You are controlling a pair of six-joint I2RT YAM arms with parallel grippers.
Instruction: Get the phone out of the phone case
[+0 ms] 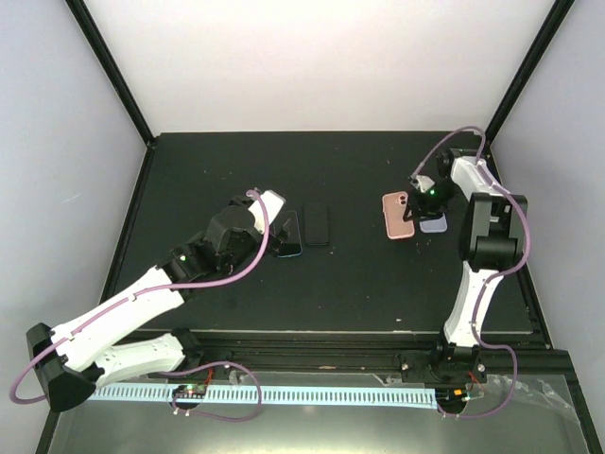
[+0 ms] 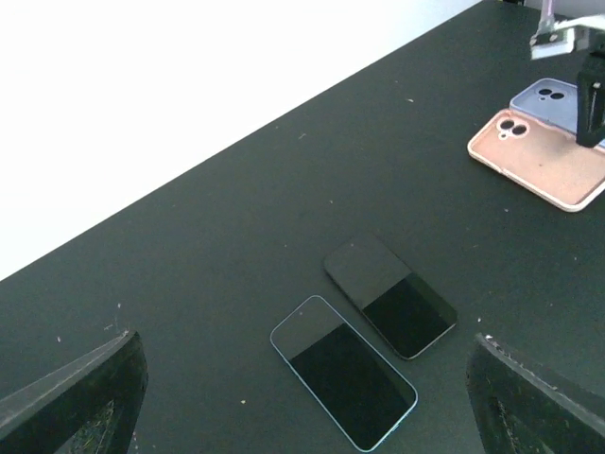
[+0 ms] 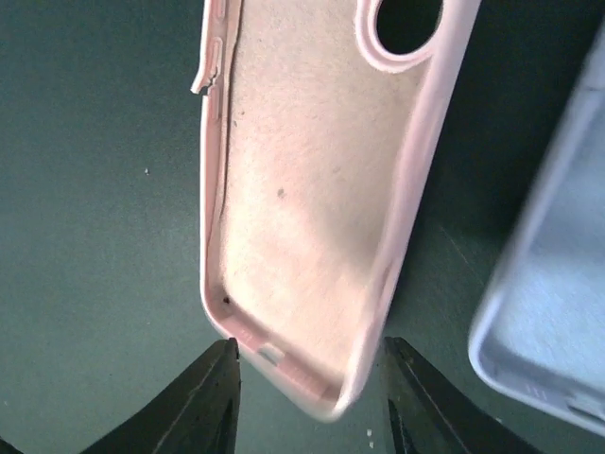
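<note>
The black phone (image 1: 317, 224) and the blue-rimmed phone (image 1: 288, 234) lie bare, side by side, well left of the empty pink case (image 1: 398, 216). A lavender case (image 1: 434, 223) lies a small gap away from the pink case's right side. The right gripper (image 3: 312, 378) straddles the pink case's end, but whether it pinches it cannot be told. The left gripper (image 2: 304, 345), spread wide and holding nothing, is far left of the pink case.

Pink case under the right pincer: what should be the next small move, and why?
Probably open the right pincer wider, to free the pink case: its fingers closely flank the case's end, the case is empty, and the blue-edged phone and black phone lie bare.
</note>
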